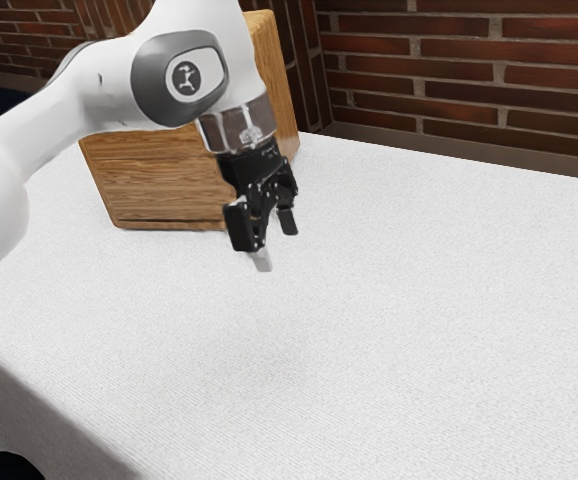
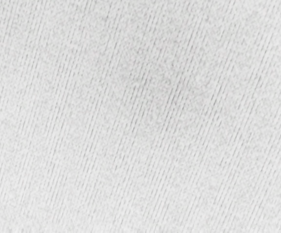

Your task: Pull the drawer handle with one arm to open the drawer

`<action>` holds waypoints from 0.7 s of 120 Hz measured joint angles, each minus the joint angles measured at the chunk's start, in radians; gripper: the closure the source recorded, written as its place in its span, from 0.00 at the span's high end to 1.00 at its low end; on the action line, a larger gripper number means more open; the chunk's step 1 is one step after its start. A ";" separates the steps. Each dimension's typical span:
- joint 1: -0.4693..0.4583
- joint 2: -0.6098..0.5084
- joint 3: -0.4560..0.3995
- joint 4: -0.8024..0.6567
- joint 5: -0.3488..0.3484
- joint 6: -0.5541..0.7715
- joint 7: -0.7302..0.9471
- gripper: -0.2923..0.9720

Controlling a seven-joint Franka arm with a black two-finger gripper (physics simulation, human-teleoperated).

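A wooden drawer cabinet (image 1: 159, 180) stands at the back of the table, on the exterior view's left, partly hidden behind my arm. Horizontal seams run across its front face, and I can make out no handle on the part that shows. My black gripper (image 1: 274, 243) hangs in the air just in front of the cabinet's right corner, pointing down at the table. It is open, with nothing between its fingers. The wrist view looks onto the white tablecloth (image 2: 140, 116), where a faint shadow (image 2: 155, 82) lies under my hand.
The white cloth-covered table (image 1: 419, 300) stretches wide toward the exterior view's right and front. A brick wall (image 1: 449, 60) closes off the back, and the table's near edge drops away at the lower left.
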 joint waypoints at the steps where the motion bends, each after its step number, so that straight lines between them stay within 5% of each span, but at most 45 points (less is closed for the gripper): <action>1: 0.000 0.000 -0.003 0.000 0.000 -0.001 -0.003 0.77; 26: 0.030 0.060 -0.030 0.072 -0.024 0.031 -0.014 0.77; 44: 0.020 0.002 -0.030 0.084 -0.054 0.073 0.051 0.77; 53: 0.011 0.010 -0.034 0.099 -0.123 0.144 0.079 0.77; 66: 0.008 0.148 -0.020 0.291 -0.214 0.293 0.083 0.77; 84: 0.006 0.337 0.116 0.518 -0.252 0.526 0.126 0.77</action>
